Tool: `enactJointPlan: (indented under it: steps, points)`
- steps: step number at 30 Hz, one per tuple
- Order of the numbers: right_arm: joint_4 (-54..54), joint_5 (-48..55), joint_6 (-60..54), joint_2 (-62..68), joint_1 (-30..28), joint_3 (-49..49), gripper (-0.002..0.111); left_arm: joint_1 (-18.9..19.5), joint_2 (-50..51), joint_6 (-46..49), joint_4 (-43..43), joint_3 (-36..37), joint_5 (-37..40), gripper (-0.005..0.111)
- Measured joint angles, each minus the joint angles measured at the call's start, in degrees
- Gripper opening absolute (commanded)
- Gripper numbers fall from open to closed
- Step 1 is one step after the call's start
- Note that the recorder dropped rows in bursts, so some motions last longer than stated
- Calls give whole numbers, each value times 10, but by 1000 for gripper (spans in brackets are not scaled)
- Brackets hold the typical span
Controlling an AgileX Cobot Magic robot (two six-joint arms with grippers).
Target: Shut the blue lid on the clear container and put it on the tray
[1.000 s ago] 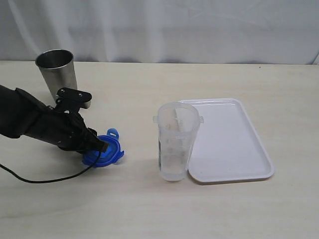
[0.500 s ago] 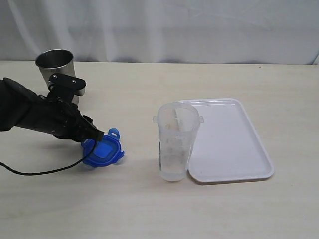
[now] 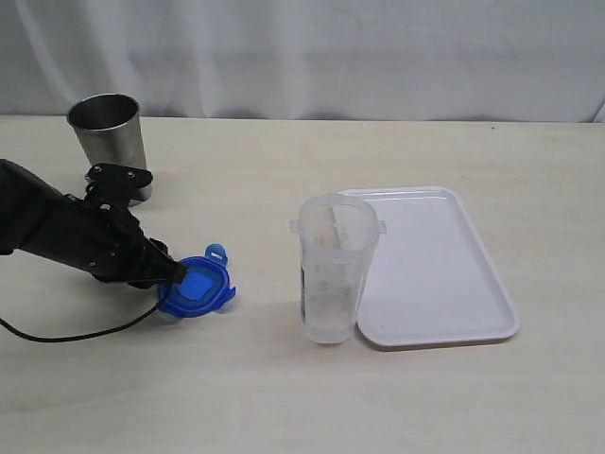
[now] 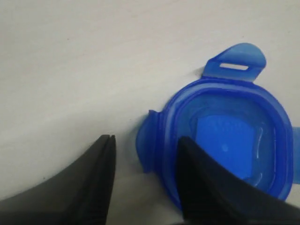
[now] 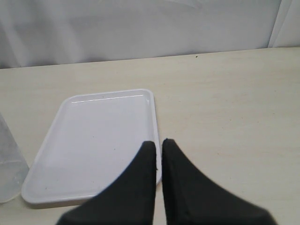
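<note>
The blue lid [image 3: 198, 288] lies on the table, left of the clear container [image 3: 333, 274], which stands open-topped against the near left corner of the white tray [image 3: 444, 274]. My left gripper [image 3: 180, 272] reaches low to the lid's left edge. In the left wrist view it [image 4: 145, 140] stands open astride the lid [image 4: 234, 136]: one finger over the lid's inside, the other on the table outside, with a gap to the rim. My right gripper [image 5: 159, 142] is shut and empty, short of the tray [image 5: 93, 136]. The container [image 5: 7, 159] shows at that view's edge.
A steel cup [image 3: 109, 137] stands at the back left, just behind my left arm. A black cable [image 3: 76, 336] trails from that arm over the table. A white curtain closes off the back.
My left wrist lifted toward the steel cup, then dropped lower again. Its fingertips stayed at the lid's left edge. The lid stayed as it was.
</note>
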Motion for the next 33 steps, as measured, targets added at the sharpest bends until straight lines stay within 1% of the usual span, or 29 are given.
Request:
enactJointPlan:
  steps: [22,28,31,33]
  points:
    - [0,0,0,0,0,0,4,0,14,22,-2,-26,5,38]
    - [0,0,0,0,0,0,4,0,14,22,-2,-26,5,16]
    - [0,0,0,0,0,0,4,0,14,22,-2,-26,5,8]
    - [0,0,0,0,0,0,4,0,14,22,-2,-27,6,4]
